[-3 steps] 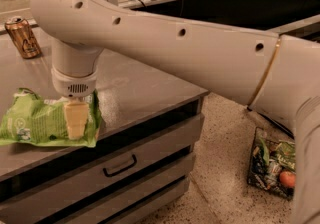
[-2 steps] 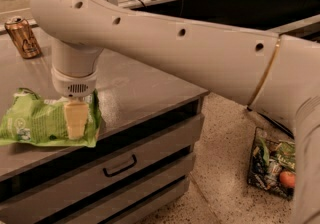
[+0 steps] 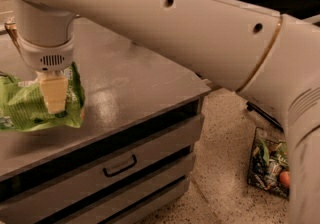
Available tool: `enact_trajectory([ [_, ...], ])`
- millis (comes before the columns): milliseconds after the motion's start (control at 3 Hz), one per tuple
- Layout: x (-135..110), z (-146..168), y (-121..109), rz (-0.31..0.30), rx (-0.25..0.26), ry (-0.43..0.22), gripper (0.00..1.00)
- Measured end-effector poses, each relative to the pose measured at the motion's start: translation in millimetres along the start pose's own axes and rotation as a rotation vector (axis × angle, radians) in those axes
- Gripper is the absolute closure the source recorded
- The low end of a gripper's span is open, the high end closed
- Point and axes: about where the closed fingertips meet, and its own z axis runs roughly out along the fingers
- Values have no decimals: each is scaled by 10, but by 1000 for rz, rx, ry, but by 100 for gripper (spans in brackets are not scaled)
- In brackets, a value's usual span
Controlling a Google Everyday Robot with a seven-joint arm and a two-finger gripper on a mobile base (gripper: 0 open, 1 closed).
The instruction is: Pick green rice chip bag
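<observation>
The green rice chip bag point(image 3: 22, 110) is a crinkled lime-green bag at the left edge of the camera view. It hangs a little above the grey counter point(image 3: 135, 83), with its shadow on the top below it. My gripper point(image 3: 54, 108) points down at a slant from the round white wrist point(image 3: 47, 50). It is shut on the bag, with one cream finger point(image 3: 53, 93) lying across the bag's front face. The other finger is hidden behind the bag. The bag's left part is cut off by the frame edge.
My thick white arm point(image 3: 190, 28) spans the top of the view. The counter has drawers with a dark handle point(image 3: 120, 166). A crate of mixed groceries point(image 3: 270, 168) sits on the speckled floor at the right. A sliver of the drink can point(image 3: 8, 32) shows behind the wrist.
The bag has come up off the counter in the gripper, and a shadow now lies under it. The wrist now covers most of the can.
</observation>
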Motion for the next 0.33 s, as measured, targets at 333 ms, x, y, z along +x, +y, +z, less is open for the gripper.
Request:
enact_trajectory([
  [333,0,0,0,0,0,0,100],
])
